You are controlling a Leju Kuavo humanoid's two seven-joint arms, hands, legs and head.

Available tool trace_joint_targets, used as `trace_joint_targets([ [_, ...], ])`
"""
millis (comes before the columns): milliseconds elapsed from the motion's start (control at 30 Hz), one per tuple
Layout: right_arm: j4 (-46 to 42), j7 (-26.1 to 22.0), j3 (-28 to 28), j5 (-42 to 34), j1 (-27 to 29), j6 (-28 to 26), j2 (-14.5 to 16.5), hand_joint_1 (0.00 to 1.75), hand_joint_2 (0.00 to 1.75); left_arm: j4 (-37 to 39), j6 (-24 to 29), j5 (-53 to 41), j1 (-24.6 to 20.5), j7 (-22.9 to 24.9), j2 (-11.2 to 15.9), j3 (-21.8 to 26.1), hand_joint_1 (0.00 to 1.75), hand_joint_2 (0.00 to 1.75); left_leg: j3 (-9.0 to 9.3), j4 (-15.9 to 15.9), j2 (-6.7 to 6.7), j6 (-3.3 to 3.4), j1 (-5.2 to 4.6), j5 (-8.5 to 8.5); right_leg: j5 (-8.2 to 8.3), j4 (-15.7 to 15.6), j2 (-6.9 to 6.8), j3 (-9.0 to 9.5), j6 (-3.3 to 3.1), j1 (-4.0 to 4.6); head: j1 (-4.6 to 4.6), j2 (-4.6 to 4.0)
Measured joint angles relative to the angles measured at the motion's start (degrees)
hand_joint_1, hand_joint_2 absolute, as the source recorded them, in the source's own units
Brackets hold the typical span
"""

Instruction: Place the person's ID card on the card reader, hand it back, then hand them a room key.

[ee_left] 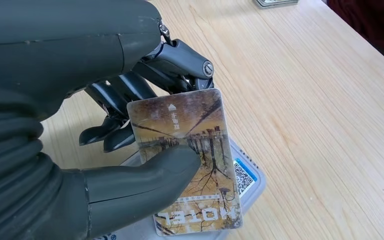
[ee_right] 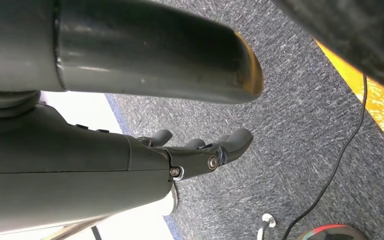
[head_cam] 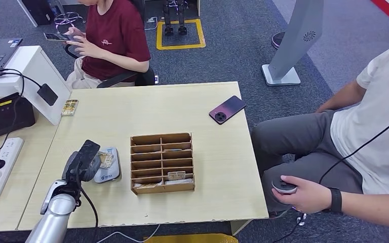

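ID card [ee_left: 187, 150] sits pinched in our left robot hand [ee_left: 130, 135] above the card reader [head_cam: 109, 169] on the counter [head_cam: 218, 147]; a wooden organizer [head_cam: 162, 163] stands just right. Our right robot hand [ee_right: 200, 152] hangs holding nothing, fingers loosely extended.

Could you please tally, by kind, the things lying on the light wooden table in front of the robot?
Phones: 1, the dark phone
Card readers: 1, the grey reader
Card racks: 1, the wooden rack
Cards: 1, in the left hand
Card stacks: 1, at the far corner
Total: 5
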Motion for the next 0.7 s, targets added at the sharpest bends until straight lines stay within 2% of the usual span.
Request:
trace_joint_targets([
  [433, 0.0, -0.1, 0.0, 0.8, 0.0, -0.2, 0.1, 0.00, 0.00, 1.3, 2.7, -3.1, 0.0, 0.3, -0.3, 1.0, 1.75, 1.75, 0.00, 0.0, 0.00, 0.00, 0.00, 0.00, 0.00, 0.0, 0.00, 0.01, 0.00, 0.00, 0.00, 0.00],
  [700, 0.0, -0.3, 0.0, 0.6, 0.0, -1.0, 0.5, 0.00, 0.00, 1.7, 9.8, -13.9, 0.3, 2.8, -0.3, 1.1, 1.75, 1.75, 0.01, 0.0, -0.02, 0.00, 0.00, 0.00, 0.00, 0.0, -0.02, 0.02, 0.00, 0.00, 0.00, 0.00],
])
